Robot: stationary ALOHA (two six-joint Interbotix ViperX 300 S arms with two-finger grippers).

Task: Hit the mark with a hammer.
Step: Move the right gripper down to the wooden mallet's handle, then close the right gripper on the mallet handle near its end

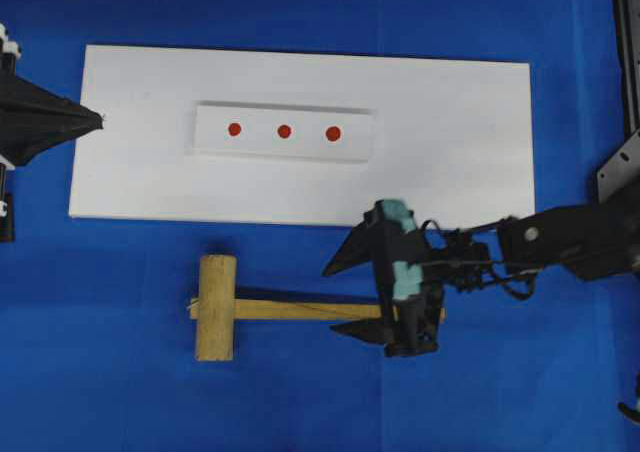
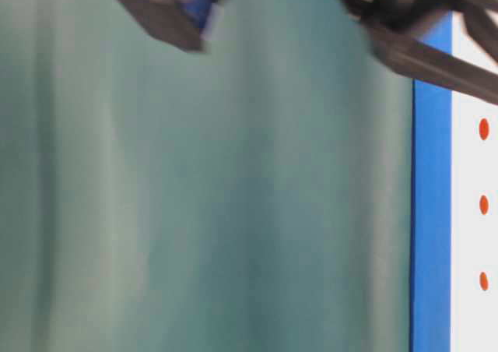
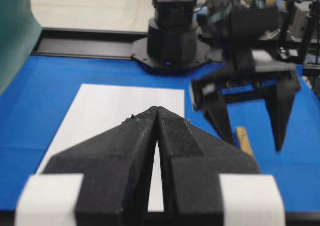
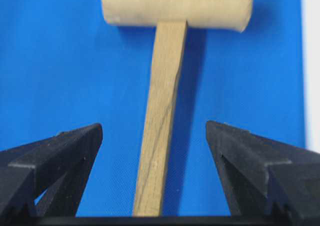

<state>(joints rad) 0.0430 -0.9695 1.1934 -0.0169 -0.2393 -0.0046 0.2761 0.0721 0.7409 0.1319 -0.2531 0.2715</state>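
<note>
To grab well, the right claw [image 1: 349, 297] should come straight down and squeeze the flat sides of the handle so the hammer [image 1: 262, 308] cannot twist. The claw is wide open (holding nothing), one finger on each side of the handle. The hammer lies on the blue cloth [image 1: 100, 372], just beside the white board [image 1: 460, 172].

Blue cloth [image 1: 120, 372], green curtain [image 2: 194, 212]

A robotics lab: blue-covered bench [image 1: 120, 372], mounted arm base [image 3: 172, 41]
</note>
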